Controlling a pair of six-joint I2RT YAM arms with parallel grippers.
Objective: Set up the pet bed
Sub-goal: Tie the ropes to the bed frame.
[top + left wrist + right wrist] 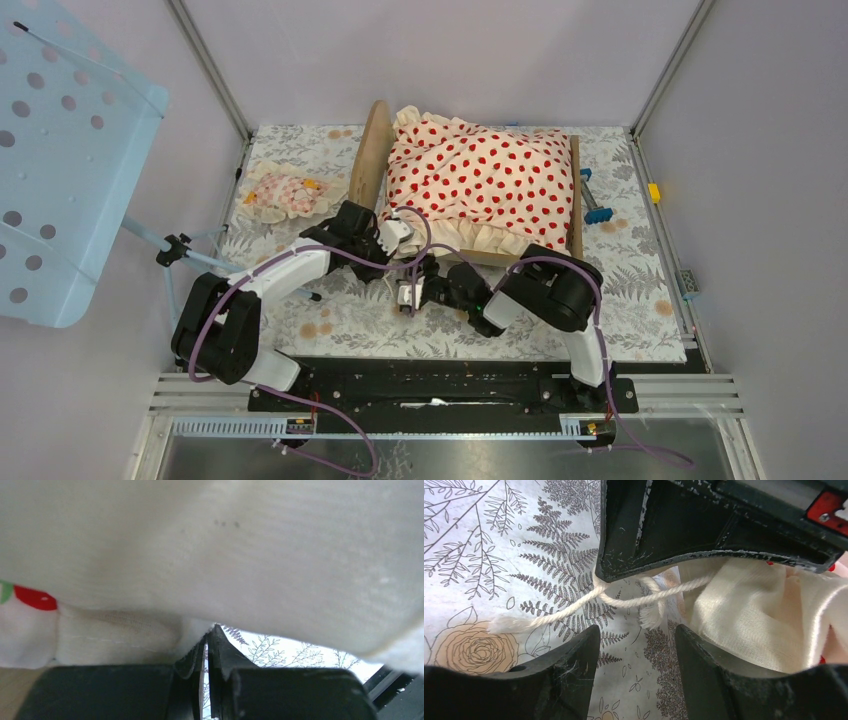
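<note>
right gripper (636,635): fingers spread, empty; over fern-print mat (640,300); cream cord (569,611) just ahead at 12 o'clock
left gripper (206,640): fingers pressed together at ruffled hem of blanket (480,170); cream cord pinched in fingertips
pet bed (372,150): far half of mat, 12 to 1 o'clock; headboard at 9 o'clock end
blanket: red-dotted, draped over bed
pillow (285,192): 10 o'clock, apart from bed

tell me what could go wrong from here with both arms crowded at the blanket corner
1. The cream cord is held in the left gripper's fingertips just ahead of the right gripper, which is open; closing could snag it and tug the blanket askew on the pet bed.
2. The left gripper, shut, sits against the blanket very near the right one; they might collide.
</note>
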